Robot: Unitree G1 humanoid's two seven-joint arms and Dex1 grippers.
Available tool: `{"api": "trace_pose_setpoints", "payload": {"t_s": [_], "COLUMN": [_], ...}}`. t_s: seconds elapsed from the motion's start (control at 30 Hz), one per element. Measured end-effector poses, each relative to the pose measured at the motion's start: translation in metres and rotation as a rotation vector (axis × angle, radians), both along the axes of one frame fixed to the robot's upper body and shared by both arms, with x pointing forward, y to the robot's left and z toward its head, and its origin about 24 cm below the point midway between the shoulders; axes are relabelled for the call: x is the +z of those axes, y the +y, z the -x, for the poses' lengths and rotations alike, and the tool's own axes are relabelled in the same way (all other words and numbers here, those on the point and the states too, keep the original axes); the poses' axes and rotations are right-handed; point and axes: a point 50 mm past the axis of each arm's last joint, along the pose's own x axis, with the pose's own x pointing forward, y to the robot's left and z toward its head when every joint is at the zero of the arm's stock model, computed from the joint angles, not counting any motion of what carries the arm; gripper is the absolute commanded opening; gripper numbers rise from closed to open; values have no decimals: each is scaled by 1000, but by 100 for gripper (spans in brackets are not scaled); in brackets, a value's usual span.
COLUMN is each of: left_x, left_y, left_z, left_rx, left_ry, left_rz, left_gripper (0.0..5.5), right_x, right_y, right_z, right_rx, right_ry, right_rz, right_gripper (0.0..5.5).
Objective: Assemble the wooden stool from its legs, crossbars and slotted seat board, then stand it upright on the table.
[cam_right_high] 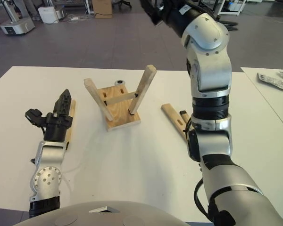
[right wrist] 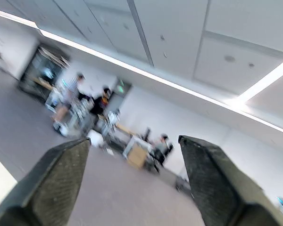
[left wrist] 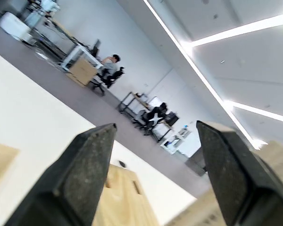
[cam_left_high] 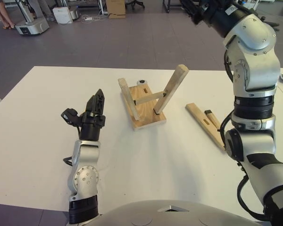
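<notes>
L gripper (left wrist: 155, 132), R gripper (right wrist: 134, 141): jaws open, empty. Risk: bump to half-built stool (cam_left_high: 148, 98) pops tilted leg (cam_left_high: 173, 84) out.

Left arm low, right arm raised high.
The left arm (cam_left_high: 85, 174) sits at the lower left of the frame, its left gripper (cam_left_high: 97, 100) pointing up-frame with fingers (left wrist: 85, 174) parted. The right arm (cam_left_high: 252, 70) climbs the right side, and the right gripper (right wrist: 133, 141), apparently clipped by the top edge, is spread wide.
</notes>
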Motion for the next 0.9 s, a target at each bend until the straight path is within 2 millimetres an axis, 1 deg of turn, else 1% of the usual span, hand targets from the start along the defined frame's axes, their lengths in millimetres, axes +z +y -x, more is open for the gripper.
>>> {"api": "trace_pose_setpoints", "payload": {"t_s": [0.03,0.07,0.1,0.2,0.27,0.33,0.4,0.5,0.57,0.67,0.8,0.9], "left_x": [-2,-3,-1,15,18,24,26,25,21,14,13,13], "left_y": [1,-5,-15,-41,-49,-54,-52,-48,-48,-61,-66,-63], "left_z": [-5,-8,-10,-9,-8,-6,-5,-6,-6,-7,-8,-9], "left_rx": [21,14,-12,-89,-123,-148,-133,-96,-92,-154,-178,-168], "left_ry": [54,85,93,24,0,-36,-41,-16,30,93,112,113], "left_rz": [-37,-57,-76,-133,-167,-199,-250,-331,-383,-444,-482,-467], "left_gripper": [312,312,312,312,312,312,312,312,312,312,312,312], "right_x": [-17,-36,-55,-81,-91,-102,-115,-117,-118,-118,-117,-118], "right_y": [-13,-22,-27,-30,-28,-20,-11,-2,7,30,31,17], "right_z": [-5,-7,-7,-1,4,11,22,35,42,51,52,44], "right_rx": [-72,-118,-144,-138,-122,-69,-20,27,82,211,212,139], "right_ry": [55,106,162,233,260,295,331,334,329,330,327,341], "right_rz": [38,70,105,143,159,184,208,232,255,253,250,236], "right_gripper": [348,348,348,348,348,348,348,348,348,348,348,348]}}
